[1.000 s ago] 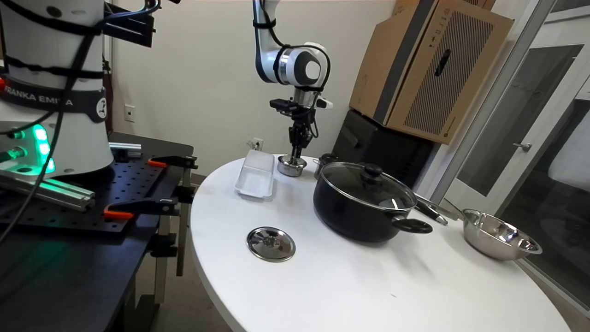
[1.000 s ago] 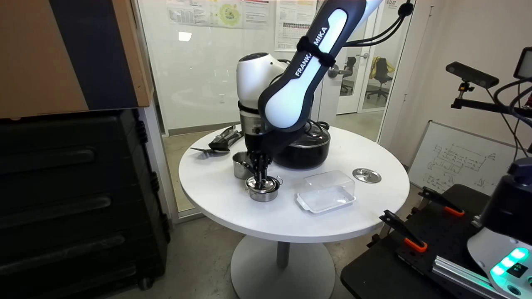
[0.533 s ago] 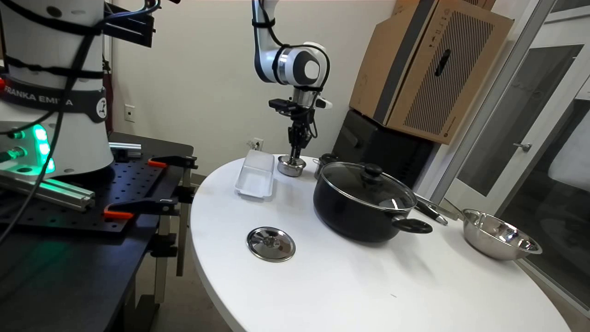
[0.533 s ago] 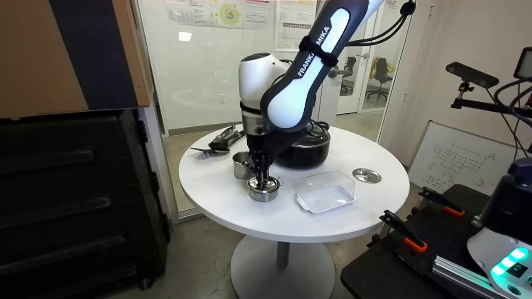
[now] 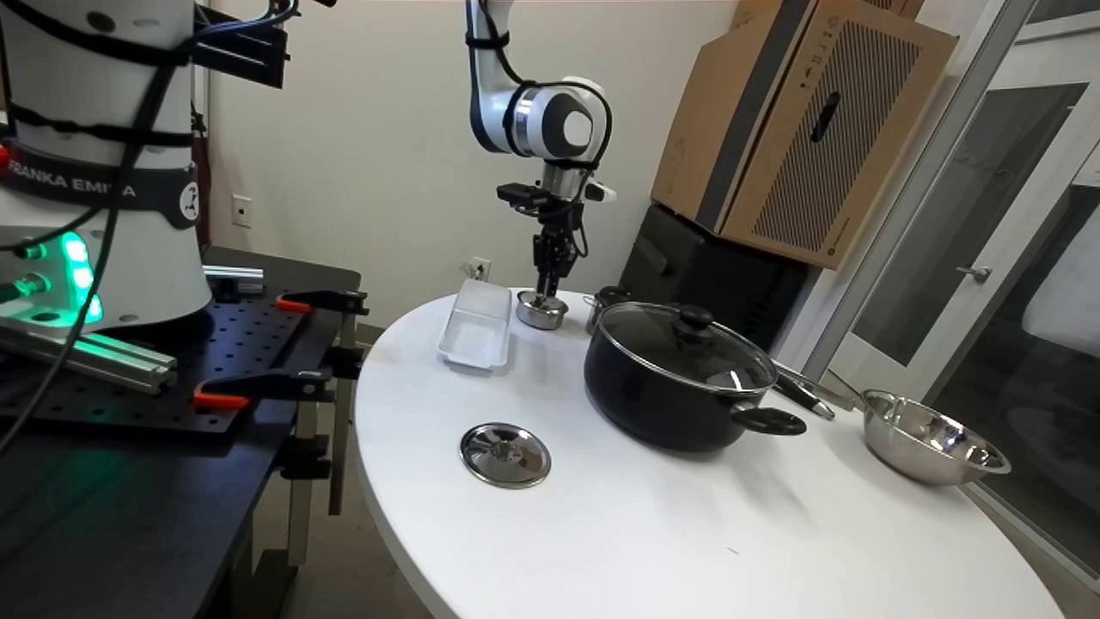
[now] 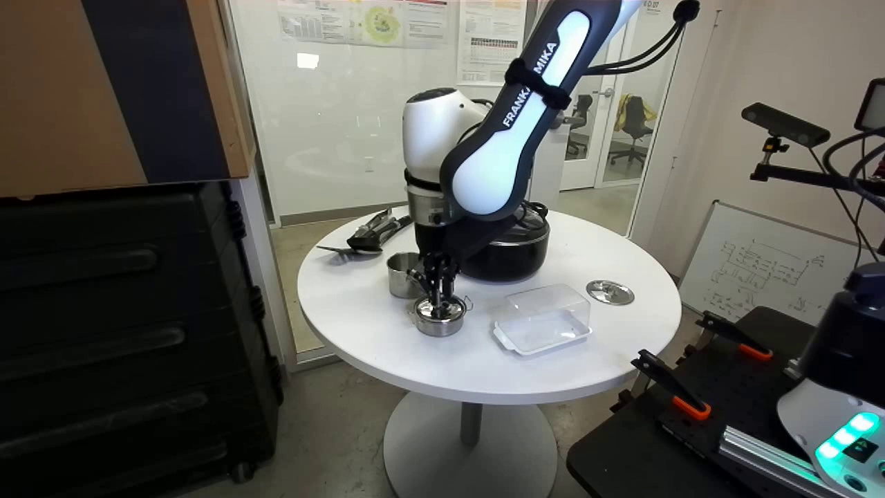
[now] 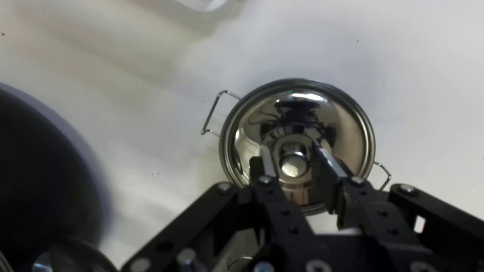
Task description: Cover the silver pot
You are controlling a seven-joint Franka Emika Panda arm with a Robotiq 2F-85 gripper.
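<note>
The small silver pot (image 6: 440, 326) stands on the white table and shows in both exterior views (image 5: 541, 318). A shiny round lid (image 7: 344, 124) with a knob (image 7: 294, 165) lies over its top; in the wrist view it looks centred and hides the inside. The pot's wire handle (image 7: 214, 112) sticks out at the side. My gripper (image 7: 290, 146) points down over the lid, its fingers on either side of the knob with visible gaps. It is open and also shows above the pot in both exterior views (image 6: 438, 306) (image 5: 547, 291).
A second metal lid (image 5: 505, 456) lies flat on the table. A clear plastic box (image 6: 543, 321) stands beside the pot. A metal cup (image 6: 402, 275), the big black lidded pot (image 5: 670, 395), utensils (image 6: 373, 234) and a wide silver pan (image 5: 932, 438) stand around.
The arm and the lid have shifted slightly to one side. A dark gap at the pot's rim earlier is now covered, and the lid sits more evenly over the pot.
</note>
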